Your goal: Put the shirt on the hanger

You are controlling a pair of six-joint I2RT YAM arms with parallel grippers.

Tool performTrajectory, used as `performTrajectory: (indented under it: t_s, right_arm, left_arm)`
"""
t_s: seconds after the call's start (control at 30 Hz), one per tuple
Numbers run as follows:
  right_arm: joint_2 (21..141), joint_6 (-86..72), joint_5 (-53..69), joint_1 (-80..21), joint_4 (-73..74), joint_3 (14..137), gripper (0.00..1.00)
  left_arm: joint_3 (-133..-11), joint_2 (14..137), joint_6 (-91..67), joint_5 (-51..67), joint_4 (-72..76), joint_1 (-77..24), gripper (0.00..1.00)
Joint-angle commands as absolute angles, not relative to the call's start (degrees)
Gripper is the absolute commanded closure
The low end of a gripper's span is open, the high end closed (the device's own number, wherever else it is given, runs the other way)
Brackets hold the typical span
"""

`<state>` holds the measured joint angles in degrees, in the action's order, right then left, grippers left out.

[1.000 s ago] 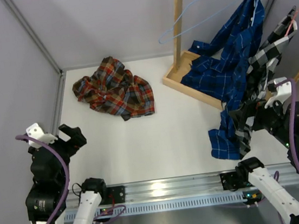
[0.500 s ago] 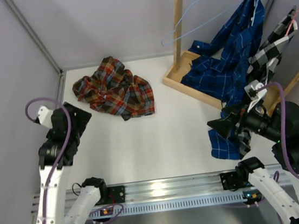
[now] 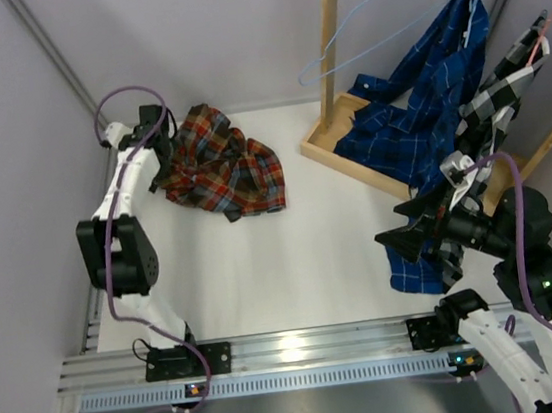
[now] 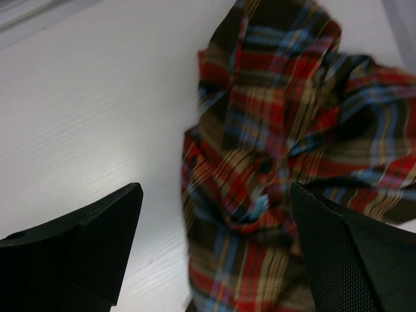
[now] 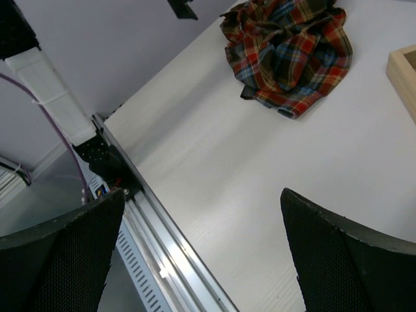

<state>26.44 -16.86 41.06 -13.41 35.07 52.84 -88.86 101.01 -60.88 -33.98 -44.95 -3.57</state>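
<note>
The red, orange and brown plaid shirt (image 3: 219,165) lies crumpled on the white table at the back left. My left gripper (image 3: 160,145) is open right at the shirt's left edge; in the left wrist view the shirt (image 4: 286,162) lies between and beyond the open fingers (image 4: 78,250). The light-blue wire hanger (image 3: 375,28) hangs empty from the wooden rail at the top right. My right gripper (image 3: 400,230) is open and empty above the table's right side. The right wrist view shows the shirt (image 5: 286,55) far ahead.
A wooden rack (image 3: 332,48) with a tray base (image 3: 324,145) stands at the back right. A dark blue check shirt (image 3: 425,108) and a black-and-white check shirt (image 3: 490,105) hang from its rail. A metal rail (image 3: 294,350) runs along the near edge.
My left arm has stretched from the near left corner far back to the plaid shirt's left edge. My right gripper has swung left and lowered slightly over the table.
</note>
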Motion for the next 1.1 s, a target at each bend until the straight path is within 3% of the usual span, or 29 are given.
performTrajectory:
  t_s: [0.0, 0.2, 0.27, 0.4, 0.43, 0.63, 0.77, 0.83, 0.93, 1.07]
  right_arm:
    - [25.31, -14.86, 41.23, -14.15, 32.52, 50.63, 0.01]
    - [26.19, -14.41, 36.21, -14.24, 32.43, 50.97, 0.00]
    - [27.15, -14.76, 36.38, -14.24, 32.17, 51.76, 0.01]
    - [27.77, -15.12, 36.39, -14.33, 31.38, 51.16, 0.01]
    - [27.77, -14.77, 35.78, -14.50, 31.29, 50.80, 0.01]
    - [28.39, -14.06, 31.11, -16.26, 31.64, 49.75, 0.00]
    - [29.97, -14.06, 32.34, -16.17, 31.55, 50.45, 0.00]
    - [30.41, -14.32, 32.61, -16.17, 31.64, 50.97, 0.01]
    - [30.94, -15.20, 33.92, -16.26, 30.16, 51.33, 0.01]
    - [32.43, -15.64, 36.04, -16.35, 28.22, 50.54, 0.01]
  left_arm:
    - [-98.42, 109.93, -58.72, -35.34, -42.45, -0.71, 0.02]
    - [-102.57, 121.27, -59.85, -26.03, -42.63, 1.85, 0.05]
    - [-104.49, 123.56, -59.24, -23.30, -41.76, 1.84, 0.12]
    - [-107.58, 126.39, -56.69, -17.94, -41.75, 1.84, 0.65]
    - [-107.58, 125.34, -56.60, -17.49, -41.75, 1.76, 0.92]
    - [-108.19, 115.41, -48.10, -15.92, -40.70, 0.88, 1.00]
    - [-110.74, 108.73, -33.25, -4.77, -38.67, -2.10, 1.00]
    - [-110.05, 104.52, -24.20, 2.53, -39.02, -5.70, 1.00]
    - [-104.61, 94.60, -13.30, -0.15, -39.37, -15.79, 1.00]
    - [-85.94, 78.61, -11.60, -3.35, -37.98, -30.90, 1.00]
